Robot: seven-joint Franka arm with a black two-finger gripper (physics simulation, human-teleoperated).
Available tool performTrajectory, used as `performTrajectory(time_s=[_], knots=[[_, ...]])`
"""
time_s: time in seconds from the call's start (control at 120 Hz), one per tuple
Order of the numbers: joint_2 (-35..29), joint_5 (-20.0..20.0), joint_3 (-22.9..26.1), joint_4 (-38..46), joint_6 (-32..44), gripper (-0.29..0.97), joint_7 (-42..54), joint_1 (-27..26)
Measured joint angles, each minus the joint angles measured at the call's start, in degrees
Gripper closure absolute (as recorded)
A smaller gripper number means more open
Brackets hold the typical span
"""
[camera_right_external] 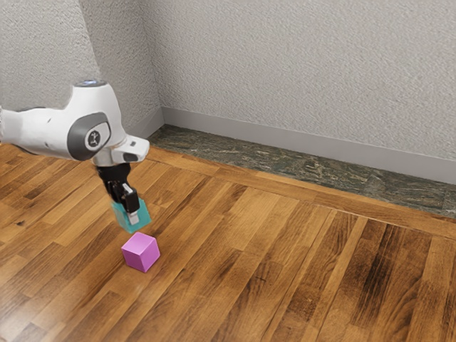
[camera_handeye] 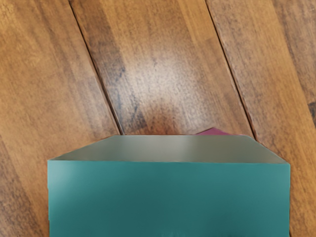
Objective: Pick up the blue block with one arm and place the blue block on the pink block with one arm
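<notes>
pink block below blue block (camera_right_external: pixel 140 222)

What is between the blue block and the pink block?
Nothing: the exterior view shows the blue block close above the pink block, with no object between.

The white jointed arm (camera_right_external: pixel 50 132) enters from the exterior view's left, wrist bent down. Its black two-finger gripper (camera_right_external: pixel 128 209) clamps a teal-blue cube (camera_right_external: pixel 137 221).

The blue block (camera_handeye: pixel 168 197), cut off at the wrist view's edge, hides most of the pink block (camera_handeye: pixel 215 132)
</notes>
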State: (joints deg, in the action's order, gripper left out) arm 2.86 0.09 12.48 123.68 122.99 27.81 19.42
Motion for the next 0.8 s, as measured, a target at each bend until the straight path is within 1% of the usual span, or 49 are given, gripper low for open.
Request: performTrajectory(time_s=[0.158,0.233,0.367,0.533,0.8], knots=[[1.95,0.23,1.6,0.41,2.17,0.42,-3.48,-2.65],[3.02,0.37,1.75,0.9,3.5,0.42,-5.02,-2.65],[1.25,0.83,1.8,1.87,4.81,0.42,-7.3,-2.12],[-1.51,1.39,1.84,3.4,4.69,0.42,-9.49,-1.88],[-0.94,2.84,1.78,5.08,4.14,0.42,-11.93,-1.01]])
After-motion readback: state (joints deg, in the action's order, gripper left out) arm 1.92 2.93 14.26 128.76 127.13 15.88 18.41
